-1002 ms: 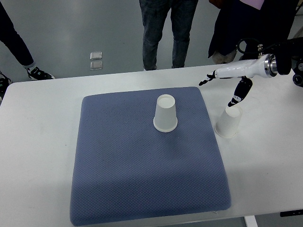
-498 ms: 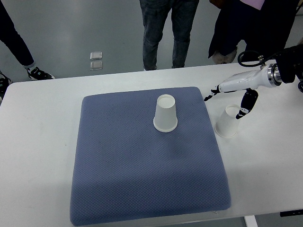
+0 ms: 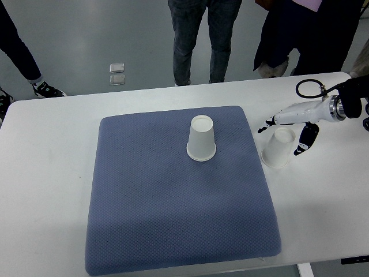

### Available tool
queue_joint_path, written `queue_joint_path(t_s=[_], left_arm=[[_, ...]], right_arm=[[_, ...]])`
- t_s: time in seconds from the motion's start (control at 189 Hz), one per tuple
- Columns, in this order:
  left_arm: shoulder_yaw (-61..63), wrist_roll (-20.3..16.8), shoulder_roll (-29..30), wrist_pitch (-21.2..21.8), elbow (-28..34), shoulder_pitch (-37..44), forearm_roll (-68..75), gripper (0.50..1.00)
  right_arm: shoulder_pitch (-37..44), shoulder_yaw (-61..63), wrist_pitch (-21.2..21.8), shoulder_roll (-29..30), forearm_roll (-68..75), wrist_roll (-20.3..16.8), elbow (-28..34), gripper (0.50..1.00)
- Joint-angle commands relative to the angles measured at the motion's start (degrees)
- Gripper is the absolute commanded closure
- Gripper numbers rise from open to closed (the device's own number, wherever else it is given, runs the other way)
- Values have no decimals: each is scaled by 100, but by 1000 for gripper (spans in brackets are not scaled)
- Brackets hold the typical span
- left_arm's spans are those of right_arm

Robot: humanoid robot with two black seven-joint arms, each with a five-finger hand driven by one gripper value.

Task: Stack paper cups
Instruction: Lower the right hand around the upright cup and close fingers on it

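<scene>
Fingers [image 3: 266,125] of the right hand [image 3: 288,124] are spread apart, straddling the top of an upside-down paper cup [image 3: 278,147] without gripping it; thumb hangs on the cup's right side. This cup stands on the white counter [image 3: 52,173], just beside the right edge of the blue mat [image 3: 173,208]. Second upside-down paper cup [image 3: 202,138] stands on the mat's far-centre part, well apart from the first. People's legs [image 3: 199,40] stand behind the counter.

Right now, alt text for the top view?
The right hand straddles an upside-down paper cup on the white table, fingers open. A second upside-down cup stands on a blue mat; people stand behind.
</scene>
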Motion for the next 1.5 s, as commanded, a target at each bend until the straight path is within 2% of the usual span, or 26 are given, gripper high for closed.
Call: queue_joint_path(t_s=[0.0, 0.085, 0.535, 0.816, 0.959, 1.092, 1.097, 1.495], left_arm=[[0, 0, 0, 0, 0, 0, -1, 500], [0, 0, 0, 0, 0, 0, -1, 500], [0, 0, 0, 0, 0, 0, -1, 500], [0, 0, 0, 0, 0, 0, -1, 500], [0, -9, 0, 0, 0, 0, -1, 500], [0, 0, 0, 0, 0, 0, -1, 500], [0, 0, 0, 0, 0, 0, -1, 500], [0, 0, 0, 0, 0, 0, -1, 500]], right_arm=[[-110, -11, -185, 73, -70, 2, -158, 589], [-163, -11, -299, 232, -97, -7, -281, 589], [-233, -11, -308, 329, -97, -7, -299, 589], [-313, -11, -493, 452, -97, -7, -466, 609], [-304, -20, -493, 460, -106, 2, -475, 668], [-295, -20, -493, 478, -115, 2, -475, 681], [-304, -20, -493, 495, -167, 2, -475, 701], [-260, -55, -449, 496, -255, 2, -475, 807]])
